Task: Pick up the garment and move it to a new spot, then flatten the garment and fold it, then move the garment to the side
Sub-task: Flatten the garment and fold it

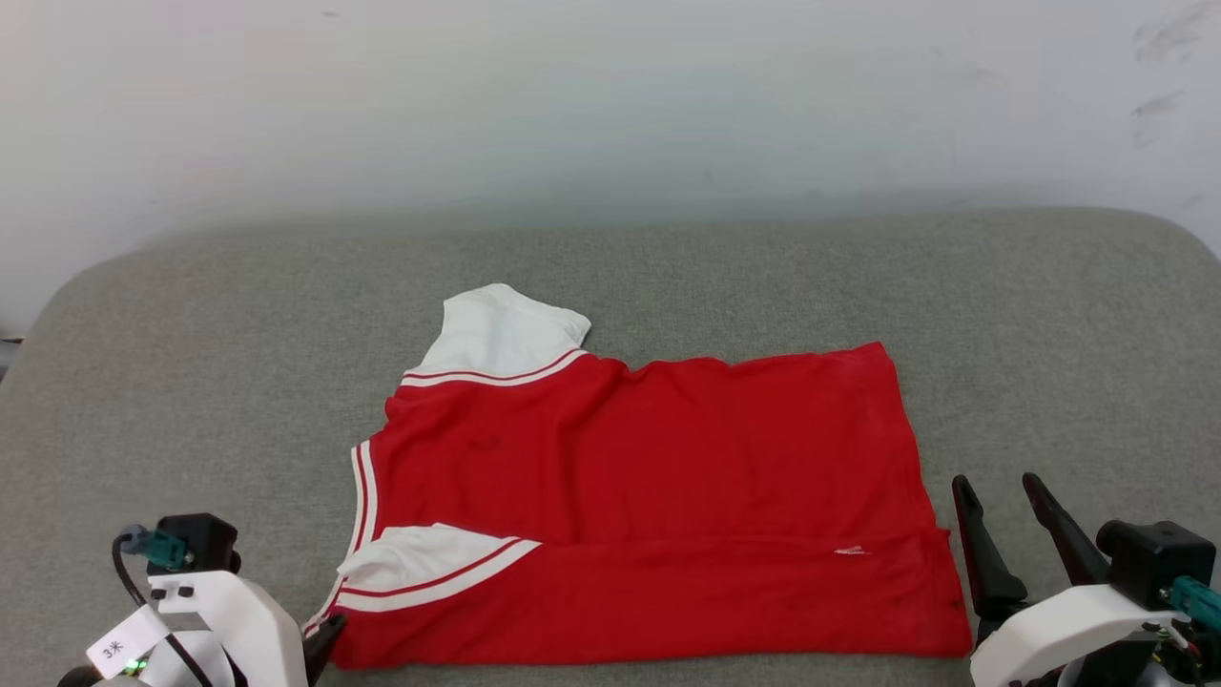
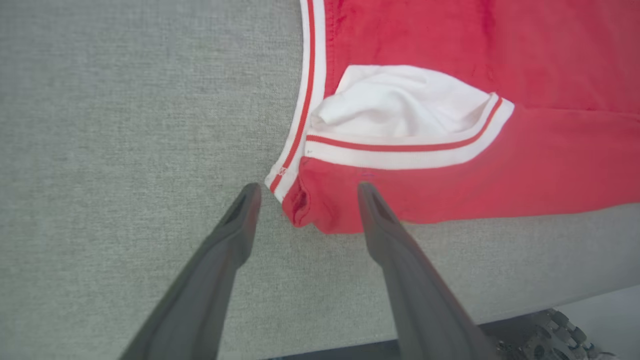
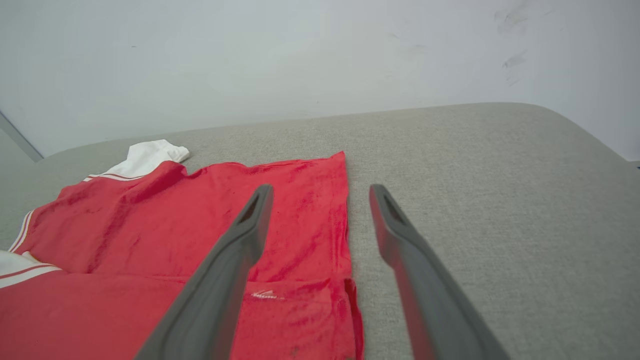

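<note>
Head view: garment [image 1: 668, 468] long axis 9-to-3 o'clock
Left hand [image 2: 307, 191]: spread, empty, 7 o'clock corner
Right hand [image 1: 999, 485]: spread, empty, 4 o'clock corner

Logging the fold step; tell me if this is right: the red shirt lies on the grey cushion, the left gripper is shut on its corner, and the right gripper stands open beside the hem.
Wrong on one point: the left gripper is open, not shut; the left wrist view shows its fingers apart around a corner of the shirt. The rest stands.
</note>
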Robot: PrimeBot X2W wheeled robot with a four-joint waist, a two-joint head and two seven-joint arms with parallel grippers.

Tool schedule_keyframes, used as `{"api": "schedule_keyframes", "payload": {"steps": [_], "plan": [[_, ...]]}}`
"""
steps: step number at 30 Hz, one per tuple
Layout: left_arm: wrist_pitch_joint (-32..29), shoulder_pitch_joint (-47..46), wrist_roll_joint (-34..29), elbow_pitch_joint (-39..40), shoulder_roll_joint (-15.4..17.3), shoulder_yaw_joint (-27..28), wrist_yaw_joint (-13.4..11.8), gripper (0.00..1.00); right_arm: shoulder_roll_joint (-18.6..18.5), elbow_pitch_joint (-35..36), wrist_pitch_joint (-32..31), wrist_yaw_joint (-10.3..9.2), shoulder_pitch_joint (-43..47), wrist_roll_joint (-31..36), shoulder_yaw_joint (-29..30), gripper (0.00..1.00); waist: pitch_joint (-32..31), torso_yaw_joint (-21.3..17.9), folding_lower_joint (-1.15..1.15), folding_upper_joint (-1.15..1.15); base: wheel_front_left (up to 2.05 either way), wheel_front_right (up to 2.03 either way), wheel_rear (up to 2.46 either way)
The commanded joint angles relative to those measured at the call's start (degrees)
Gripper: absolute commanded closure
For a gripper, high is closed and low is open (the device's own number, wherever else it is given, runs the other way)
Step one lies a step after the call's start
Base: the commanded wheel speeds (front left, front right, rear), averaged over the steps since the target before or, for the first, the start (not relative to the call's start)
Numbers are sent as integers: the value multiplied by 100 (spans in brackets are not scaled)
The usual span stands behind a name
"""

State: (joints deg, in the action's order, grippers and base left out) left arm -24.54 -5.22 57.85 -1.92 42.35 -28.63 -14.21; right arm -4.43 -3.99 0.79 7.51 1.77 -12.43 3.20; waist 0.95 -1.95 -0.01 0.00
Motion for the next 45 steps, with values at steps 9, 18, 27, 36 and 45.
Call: {"api": "schedule_keyframes", "payload": {"steps": [9,18,27,36,45], "plan": [[-350,-244,257,-678,-303,-132,76,0,108,134,-82,-5,-139,-29,-8,0,467,-205,1,0,0,0,0],[-590,-141,466,-1087,-625,-414,407,100,59,88,-191,-5,-159,-154,186,0,430,-264,1,0,0,0,0],[-117,-397,190,-942,-532,-303,567,100,-398,-31,-1332,-5,-119,-688,288,0,257,-179,1,0,0,0,0],[4,-477,-63,-188,-264,-207,372,100,-934,-24,-3301,-5,-135,-1194,-262,0,366,-39,1,0,0,0,0],[-3,-523,-129,256,-204,-175,221,100,-973,-515,-3680,-5,-507,-1309,-700,0,721,89,1,0,0,0,0]]}}
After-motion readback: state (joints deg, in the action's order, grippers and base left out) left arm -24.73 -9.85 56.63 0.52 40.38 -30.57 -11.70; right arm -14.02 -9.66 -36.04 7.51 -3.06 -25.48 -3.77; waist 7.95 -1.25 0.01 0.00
